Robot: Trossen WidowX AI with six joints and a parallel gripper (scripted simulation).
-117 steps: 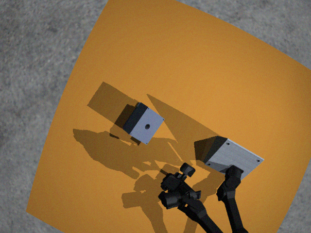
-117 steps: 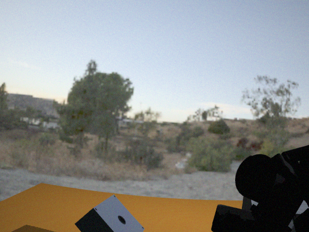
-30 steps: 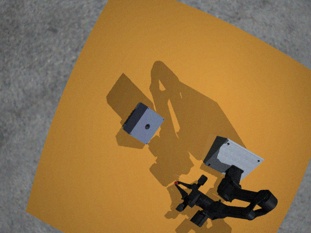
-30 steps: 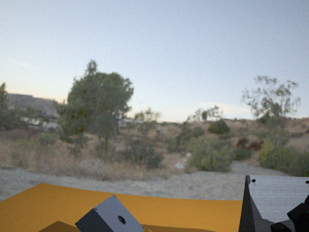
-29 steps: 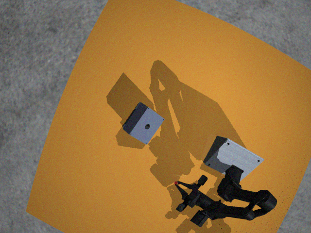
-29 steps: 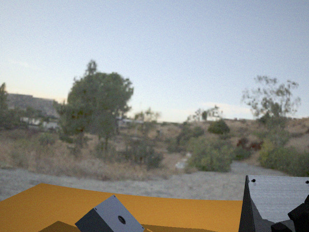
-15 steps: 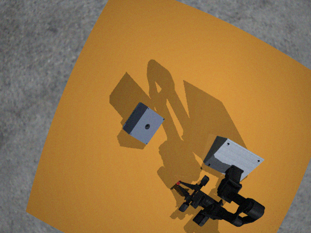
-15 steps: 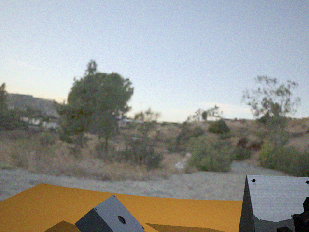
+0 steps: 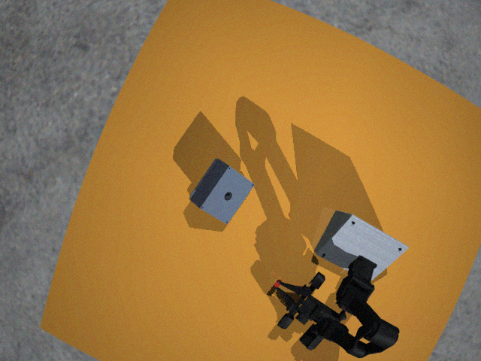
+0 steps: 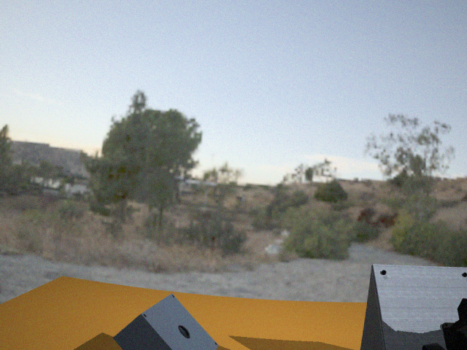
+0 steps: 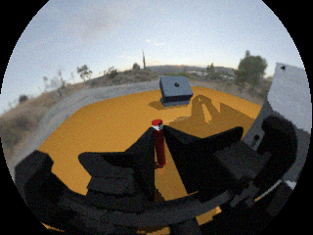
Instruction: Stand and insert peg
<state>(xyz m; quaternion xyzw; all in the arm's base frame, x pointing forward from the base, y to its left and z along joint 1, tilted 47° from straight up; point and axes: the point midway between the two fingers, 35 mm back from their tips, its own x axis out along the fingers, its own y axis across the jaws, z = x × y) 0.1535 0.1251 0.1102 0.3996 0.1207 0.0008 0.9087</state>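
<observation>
The red peg is showing a white band near its top end in the wrist view. It is sitting between the tips of the black fingers, which are open just a little and are pinching it. The top view is showing only a small red bit of the peg. The outside view is not showing the peg, but it is showing the hole in the blue-gray sloped panel on the orange bench.
</observation>
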